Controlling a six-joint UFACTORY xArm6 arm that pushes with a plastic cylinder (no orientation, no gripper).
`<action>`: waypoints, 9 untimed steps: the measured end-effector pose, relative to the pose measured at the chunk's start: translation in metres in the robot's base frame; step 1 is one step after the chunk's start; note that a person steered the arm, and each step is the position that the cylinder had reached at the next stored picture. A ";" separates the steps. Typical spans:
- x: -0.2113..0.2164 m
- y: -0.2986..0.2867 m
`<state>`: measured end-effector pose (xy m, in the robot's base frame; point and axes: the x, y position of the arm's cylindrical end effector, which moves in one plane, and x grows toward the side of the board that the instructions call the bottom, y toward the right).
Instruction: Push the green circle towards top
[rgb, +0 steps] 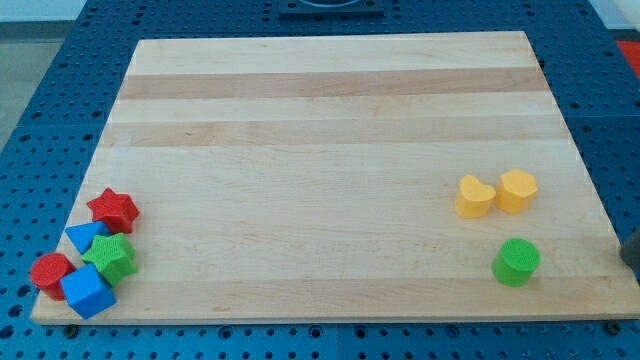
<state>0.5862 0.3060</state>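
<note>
- Camera view shows my tip (631, 262) as a dark blur at the counter's (320, 120) right edge, about 3 o'clock from the green circle (516, 262) and apart from it.
- No fingers here: the arm ends in a bare rod, nothing pinched.
- Green circle sits near the 4 o'clock corner, alone.
- At its 11 o'clock: a yellow heart (474, 196) touching a yellow hexagon (517, 190).
- Far at 8 o'clock cluster: red star (112, 209), blue triangle (84, 237), green star (110, 257), red circle (50, 271), blue cube (87, 291).
</note>
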 end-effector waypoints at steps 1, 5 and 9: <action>0.023 -0.038; -0.055 -0.091; -0.010 -0.149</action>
<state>0.5766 0.1566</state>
